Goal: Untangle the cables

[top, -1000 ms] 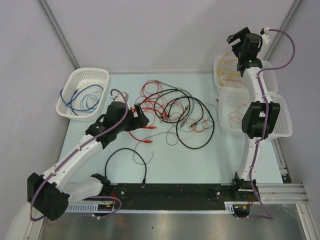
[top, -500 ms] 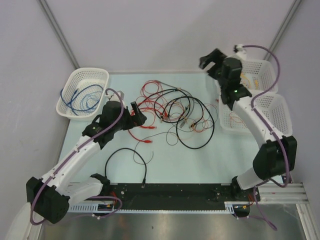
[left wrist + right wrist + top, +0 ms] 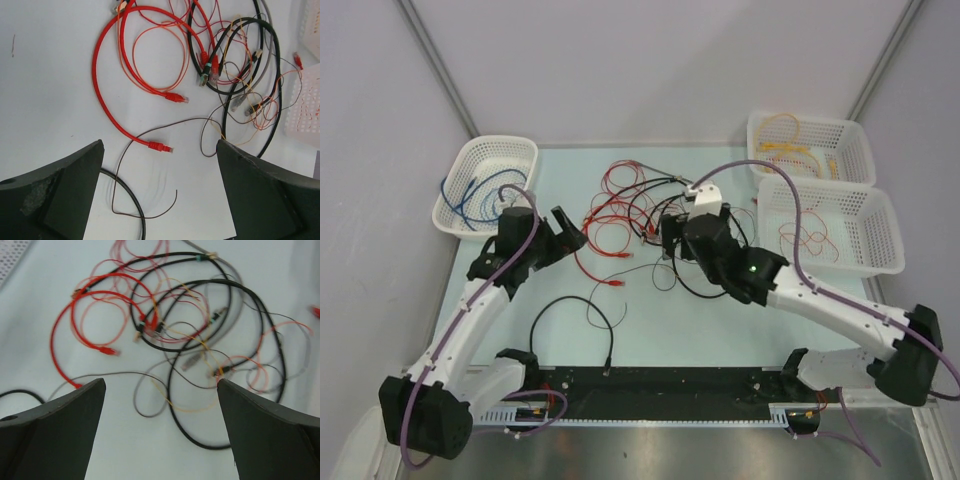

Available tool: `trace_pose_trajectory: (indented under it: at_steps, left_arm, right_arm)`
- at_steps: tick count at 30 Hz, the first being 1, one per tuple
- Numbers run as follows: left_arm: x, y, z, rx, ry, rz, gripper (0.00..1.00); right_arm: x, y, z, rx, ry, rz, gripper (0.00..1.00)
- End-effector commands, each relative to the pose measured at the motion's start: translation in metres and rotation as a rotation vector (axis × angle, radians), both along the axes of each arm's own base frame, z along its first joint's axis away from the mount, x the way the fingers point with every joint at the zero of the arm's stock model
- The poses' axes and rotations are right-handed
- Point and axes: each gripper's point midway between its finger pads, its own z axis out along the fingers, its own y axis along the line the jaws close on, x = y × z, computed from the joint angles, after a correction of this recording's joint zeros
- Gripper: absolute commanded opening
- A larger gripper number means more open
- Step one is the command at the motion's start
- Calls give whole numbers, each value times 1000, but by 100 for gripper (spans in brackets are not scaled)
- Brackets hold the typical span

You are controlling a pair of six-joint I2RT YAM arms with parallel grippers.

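Pale tabletop, thin, perhaps rubbery cables

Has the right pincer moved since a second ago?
Yes. The right pincer has swung left and nearer, from over the far right basket to above the tangled cables.

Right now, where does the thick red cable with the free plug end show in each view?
Top external: the thick red cable curves along the left edge of the tangle, left of centre.
Left wrist: a big arc at upper left, ending in a plug near centre.
Right wrist: an arc on the left side, running down towards the lower left.
Shared landmark: the second red plug lying inside that curve.
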Motion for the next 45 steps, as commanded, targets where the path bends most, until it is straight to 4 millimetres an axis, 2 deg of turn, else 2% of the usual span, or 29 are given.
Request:
trace_pose_trajectory:
  at_steps: [1,3,4,5,6,8,9,11,14,15,17,18,19,20,21,22,23,24,26,27,29,30,34,38,40,41,42,44,45]
  left_arm:
    - [2,8,27,27,-95,10,100]
    - [6,10,35,50,-117,8,100]
    - [8,11,37,56,-120,12,100]
    - [10,14,39,71,-121,19,100]
    - [12,15,45,76,-125,28,100]
    - [18,23,47,115,-120,67,100]
    - [22,26,56,121,-140,82,100]
    - [28,30,65,134,-163,108,100]
    - [42,40,92,144,-256,176,100]
    - [49,42,111,141,-319,197,100]
    - [55,45,125,149,-361,216,100]
    - [59,47,142,146,-399,232,100]
    - [60,50,149,158,-414,246,100]
    - [61,53,152,175,-410,249,100]
    - [63,53,163,179,-423,250,100]
    - [63,53,167,184,-424,244,100]
    - [62,52,166,192,-415,233,100]
    - [62,50,166,189,-415,222,100]
    - [59,46,163,183,-420,194,100]
    - [57,46,153,191,-406,185,100]
    - [51,49,154,200,-433,187,100]
    - [49,51,145,211,-422,186,99]
    - [47,52,145,218,-442,186,100]
    - [52,44,143,195,-424,158,99]
    - [52,36,140,166,-413,123,100]
    - [53,32,137,156,-405,108,100]
    - [52,30,129,151,-390,98,100]
    - [48,25,112,133,-353,72,100]
    - [47,24,105,131,-339,64,100]
  right_arm:
    - [-6,-78,20,-21,-45,-209,100]
    - [2,-110,28,-31,-54,-269,100]
    - [5,-112,33,-14,-59,-245,100]
    - [14,-132,39,-55,-81,-265,100]
    - [16,-139,46,-64,-106,-260,100]
    - [25,-153,73,-88,-207,-258,100]
    - [32,-165,83,-94,-243,-294,98]
    - [43,-175,115,-81,-366,-369,96]
    - [65,-191,150,-82,-465,-494,100]
    - [74,-200,151,-77,-460,-533,100]
    - [95,-205,145,-76,-435,-571,100]
    - [102,-205,155,-46,-443,-572,100]
    - [109,-218,150,-1,-410,-610,100]
    - [123,-218,138,16,-368,-613,100]
    - [130,-220,150,84,-366,-599,100]
    - [137,-239,134,168,-289,-660,100]
    - [143,-247,128,215,-249,-672,100]
    - [155,-240,115,270,-182,-620,100]
    - [161,-256,107,351,-129,-657,100]
    - [165,-254,100,360,-105,-651,100]
    - [164,-257,96,359,-92,-667,100]
    - [163,-258,91,350,-80,-676,100]
    - [154,-259,90,338,-79,-689,100]
    - [138,-247,87,286,-83,-666,100]
    - [129,-237,72,269,-51,-647,99]
    - [121,-234,76,275,-61,-634,100]
    - [116,-230,62,260,-38,-626,100]
    - [103,-216,63,251,-47,-582,100]
    - [98,-215,52,235,-33,-576,100]
